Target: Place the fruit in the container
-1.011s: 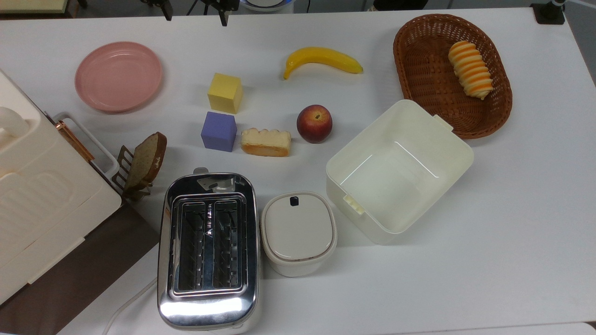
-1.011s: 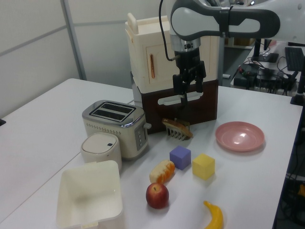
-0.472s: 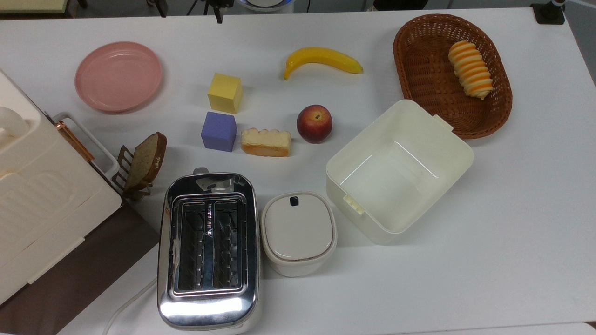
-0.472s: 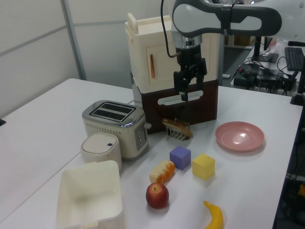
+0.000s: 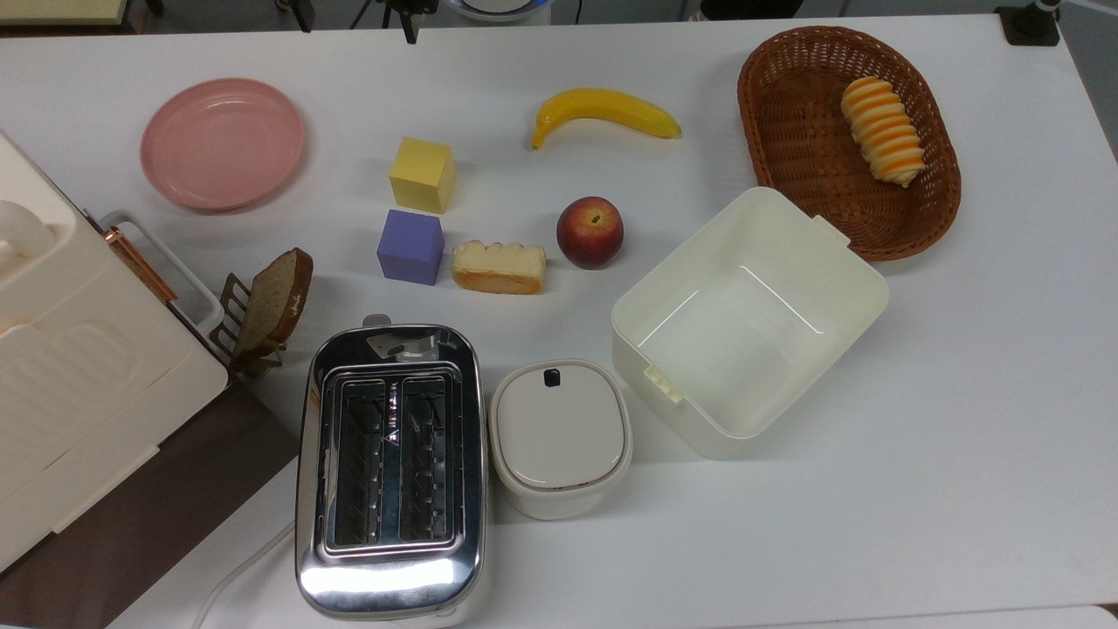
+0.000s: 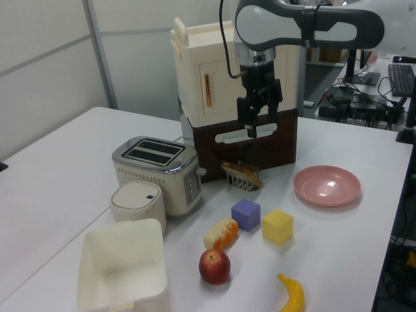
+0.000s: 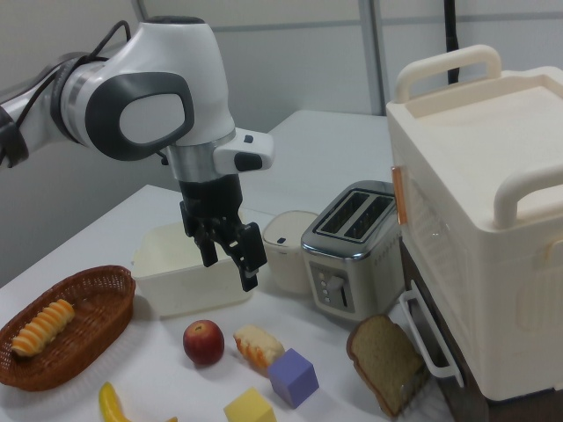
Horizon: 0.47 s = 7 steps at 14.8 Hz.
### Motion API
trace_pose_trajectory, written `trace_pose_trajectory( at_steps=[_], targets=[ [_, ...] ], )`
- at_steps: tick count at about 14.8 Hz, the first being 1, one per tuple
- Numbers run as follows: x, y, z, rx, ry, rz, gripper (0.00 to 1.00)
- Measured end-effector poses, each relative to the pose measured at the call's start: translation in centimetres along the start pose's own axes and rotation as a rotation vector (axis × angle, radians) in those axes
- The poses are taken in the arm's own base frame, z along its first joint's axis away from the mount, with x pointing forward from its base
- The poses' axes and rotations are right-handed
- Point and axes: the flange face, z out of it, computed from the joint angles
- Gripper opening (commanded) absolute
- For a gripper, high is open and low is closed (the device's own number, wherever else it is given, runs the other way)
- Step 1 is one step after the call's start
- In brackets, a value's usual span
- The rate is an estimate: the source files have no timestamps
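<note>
Fruit: the round red fruit [image 5: 590,231] sits on the white table [image 5: 961,419], untouched, stem dimple facing up.
Neighbours: a piece of cake [image 5: 499,266] lies just beside it on the top view's left; a banana [image 5: 604,111] lies apart from it, toward the top view's upper edge.
Container: the cream tub [image 5: 852,297] stands empty and open-topped, near the fruit on the top view's right, with a small gap of bare table between them.
Gripper: the gripper [image 6: 253,123] hangs high over the table with nothing between its fingers; the two fingers [image 7: 250,260] are spread apart and point downward.
Key relation: in the left view the fruit [image 6: 214,266] lies well below the gripper and toward the camera, past the purple cube [image 6: 246,214] and the bread slice in its rack [image 6: 242,174]; the gripper has to travel that way and then descend.
Axis: the fruit is nearly round, so I judge no closing direction is favoured; any line across its middle should serve.
Stage: by my reading the approach is not yet made, and grasp, carry and release all remain.
Risk: the cake piece is close enough that a wide descent could nudge it.
</note>
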Motion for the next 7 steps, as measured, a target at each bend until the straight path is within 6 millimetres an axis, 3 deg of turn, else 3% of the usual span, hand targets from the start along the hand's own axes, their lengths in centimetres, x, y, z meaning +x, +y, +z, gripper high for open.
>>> trace_pose_trajectory(
  at_steps=[7],
  targets=[
    [-0.11, -0.52, 0.1, 0.0, -0.011, -0.009, 1.0]
  ],
)
